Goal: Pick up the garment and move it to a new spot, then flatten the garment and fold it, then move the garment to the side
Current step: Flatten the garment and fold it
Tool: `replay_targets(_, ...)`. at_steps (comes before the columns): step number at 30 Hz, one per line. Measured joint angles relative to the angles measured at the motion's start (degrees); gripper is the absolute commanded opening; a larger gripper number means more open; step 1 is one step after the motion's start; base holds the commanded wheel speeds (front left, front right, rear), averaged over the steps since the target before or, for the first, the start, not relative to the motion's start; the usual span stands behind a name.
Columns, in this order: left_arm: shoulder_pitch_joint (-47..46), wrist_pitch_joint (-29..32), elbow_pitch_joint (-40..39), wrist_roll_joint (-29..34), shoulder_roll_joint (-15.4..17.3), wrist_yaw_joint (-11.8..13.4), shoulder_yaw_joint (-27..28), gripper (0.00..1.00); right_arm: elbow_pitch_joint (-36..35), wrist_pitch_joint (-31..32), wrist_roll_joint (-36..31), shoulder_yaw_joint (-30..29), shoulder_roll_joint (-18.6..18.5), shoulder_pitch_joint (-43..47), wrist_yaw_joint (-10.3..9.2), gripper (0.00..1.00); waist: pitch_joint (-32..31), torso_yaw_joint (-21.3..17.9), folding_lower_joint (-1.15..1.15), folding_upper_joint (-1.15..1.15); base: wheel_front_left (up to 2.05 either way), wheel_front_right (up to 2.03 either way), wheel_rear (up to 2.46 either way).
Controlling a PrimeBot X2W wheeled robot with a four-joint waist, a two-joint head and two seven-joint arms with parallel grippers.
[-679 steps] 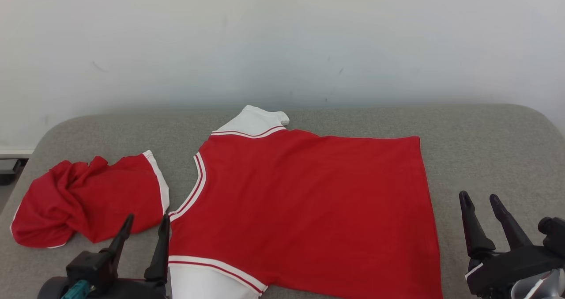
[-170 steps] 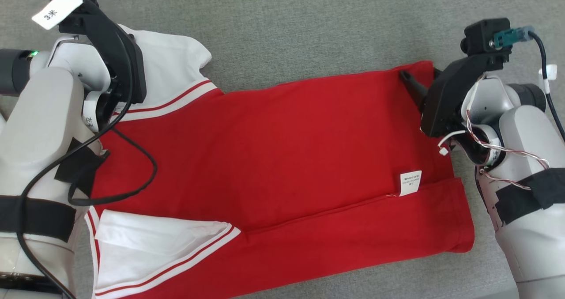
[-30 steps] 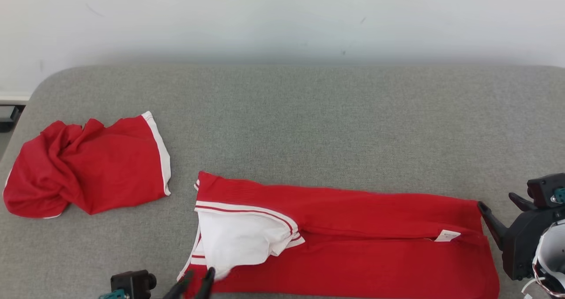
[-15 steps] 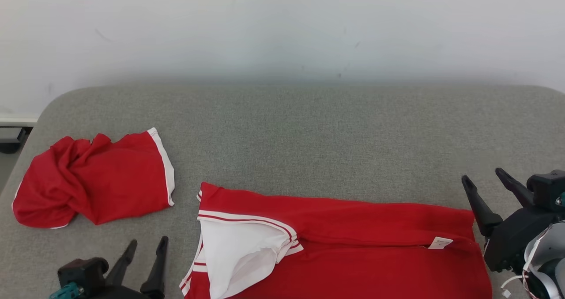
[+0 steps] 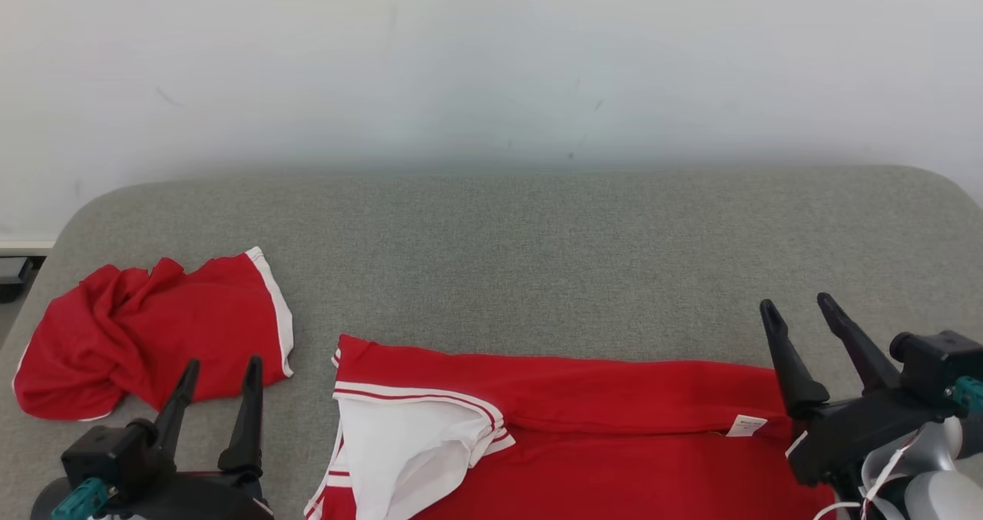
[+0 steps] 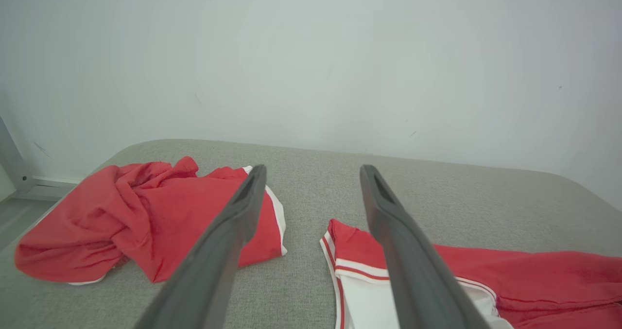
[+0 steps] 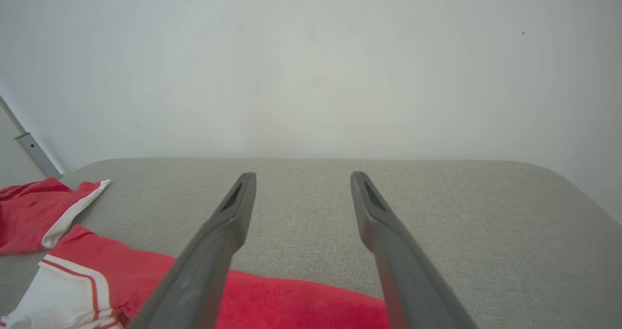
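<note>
The garment [image 5: 584,420] is a red shirt with white, red-striped sleeves, folded lengthwise into a long band along the front of the grey cushion [image 5: 522,259]. Its white sleeve [image 5: 407,443] lies on top at the left end, and a small white label [image 5: 743,425] shows near the right end. The shirt also appears in the left wrist view [image 6: 525,275] and the right wrist view [image 7: 291,300]. My left gripper [image 5: 219,366] stands open above the cushion, left of the sleeve, holding nothing. Over the shirt's right end my right gripper [image 5: 799,309] is open and empty too.
A second red garment with white trim [image 5: 146,336] lies crumpled at the cushion's left end, just behind my left gripper, also seen in the left wrist view [image 6: 121,222]. A pale wall [image 5: 491,59] rises behind the cushion. The cushion's back half is bare grey fabric.
My left gripper stayed open and moved slightly to the left. The right gripper moved a little to the left. The head camera tilted up.
</note>
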Motion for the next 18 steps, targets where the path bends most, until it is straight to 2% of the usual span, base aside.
replay_targets(9,0.34,0.31,0.18,0.07,0.99,0.08,0.03,1.00,3.28,-3.82,-0.07,0.58,2.16,0.64,0.16,1.00,-0.11,-0.48,0.00,0.00,0.00,0.00,0.00)
replay_targets(18,0.74,1.05,1.89,-0.60,0.11,0.81,2.24,1.00,6.92,-6.30,0.01,1.33,4.32,0.57,-0.09,1.00,-0.35,-0.68,0.00,0.00,0.00,0.00,0.00)
